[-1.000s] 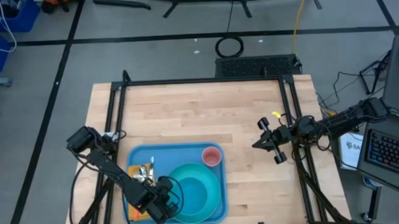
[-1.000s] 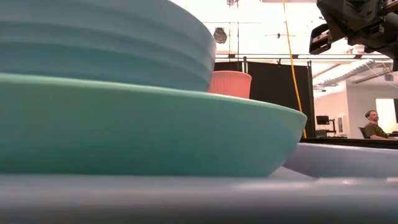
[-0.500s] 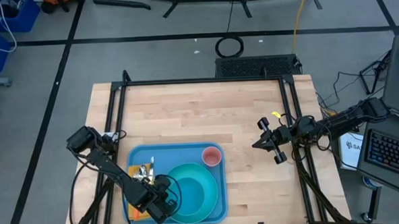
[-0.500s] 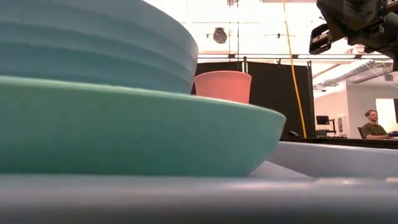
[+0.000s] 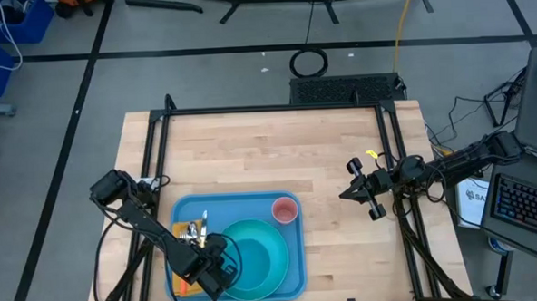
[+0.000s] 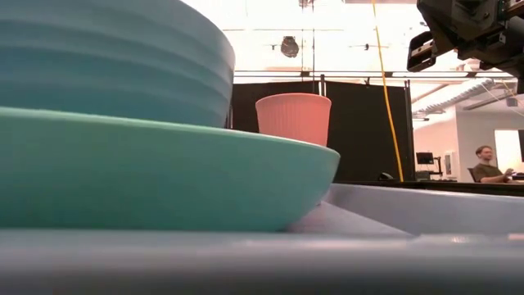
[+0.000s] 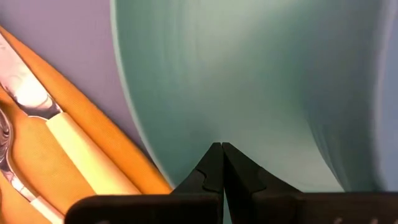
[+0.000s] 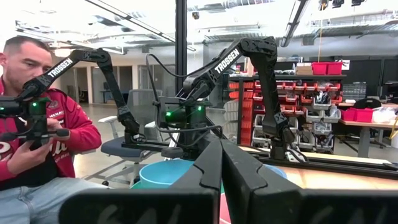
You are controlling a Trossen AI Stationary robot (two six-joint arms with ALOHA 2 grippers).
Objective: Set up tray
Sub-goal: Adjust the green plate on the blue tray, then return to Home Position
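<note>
Tray [image 5: 237, 207] at tabletop's near edge. Left gripper [image 5: 221, 272] closed, empty, tips against turquoise plate [image 5: 259, 255]. Right gripper [image 5: 344, 195] closed, empty, by right edge.

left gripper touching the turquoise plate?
Touching. Left wrist view: the shut left gripper has its fingertips on the rim of the turquoise plate.

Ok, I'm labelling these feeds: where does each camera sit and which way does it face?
High: overhead, facing down; both arms, blue tray.
Low: table height, facing across; turquoise plate, pink cup, right hand above.
Left wrist: left hand, shut, at the plate.
Right wrist: right hand, shut, facing a seated person.
High and low share the cup.
</note>
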